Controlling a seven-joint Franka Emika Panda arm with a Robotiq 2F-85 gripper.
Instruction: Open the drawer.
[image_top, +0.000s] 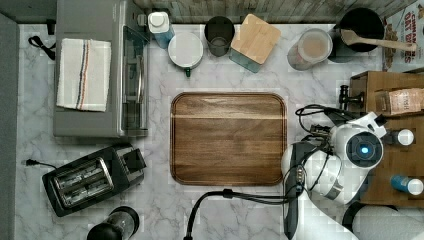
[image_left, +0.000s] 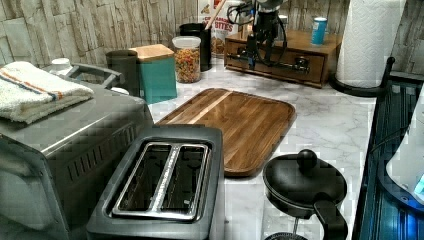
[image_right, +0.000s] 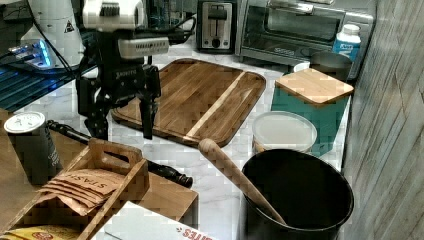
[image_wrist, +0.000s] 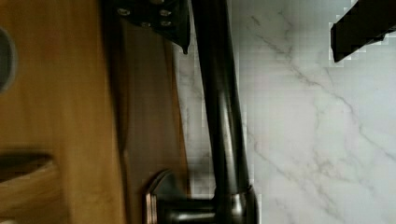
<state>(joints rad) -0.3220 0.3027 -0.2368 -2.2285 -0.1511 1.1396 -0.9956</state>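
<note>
Just one drawer, one bar handle, hand spread.

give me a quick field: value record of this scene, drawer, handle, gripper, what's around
drawer: in a wooden cabinet at the counter's edge, looks shut
handle: long black bar across the drawer front
gripper: open, fingers pointing down, one on each side of the handle, not clamped
cutting board: flat on the marble counter, middle of the top view
toaster: lower left in the top view
toaster oven: upper left in the top view, folded towel on top
progress: drawer not yet pulled
</note>
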